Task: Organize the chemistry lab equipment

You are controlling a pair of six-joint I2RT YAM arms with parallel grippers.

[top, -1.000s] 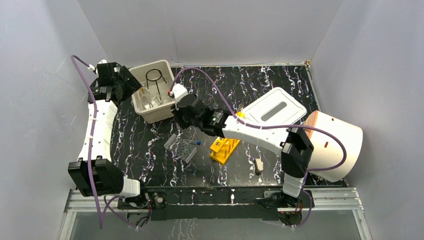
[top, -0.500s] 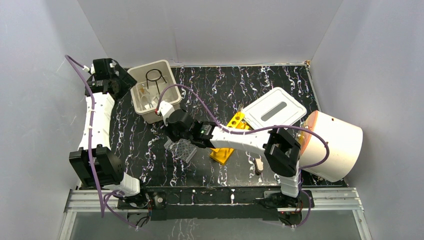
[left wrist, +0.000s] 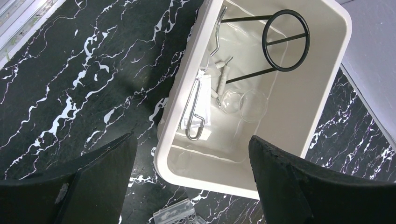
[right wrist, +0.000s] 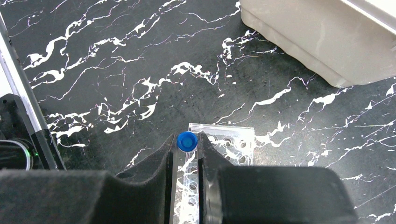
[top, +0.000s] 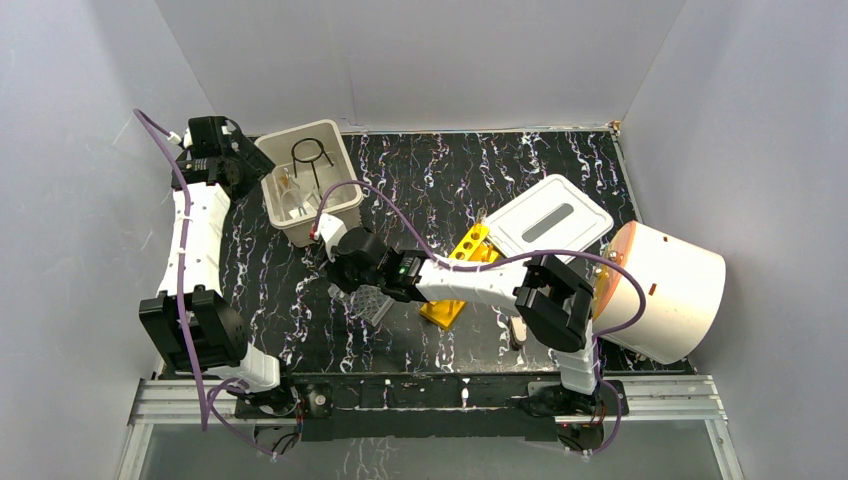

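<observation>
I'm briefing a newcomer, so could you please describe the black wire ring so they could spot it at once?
Find the beige bin at the far left of the marble table. The wire ring lies inside, toward its far end. It is the only black thing there: a thin circle on straight legs, next to a clear glass dish and silvery metal tools.

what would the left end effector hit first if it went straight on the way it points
Likely the beige bin: the left end effector aims into its near end, though depth is unclear.
</observation>
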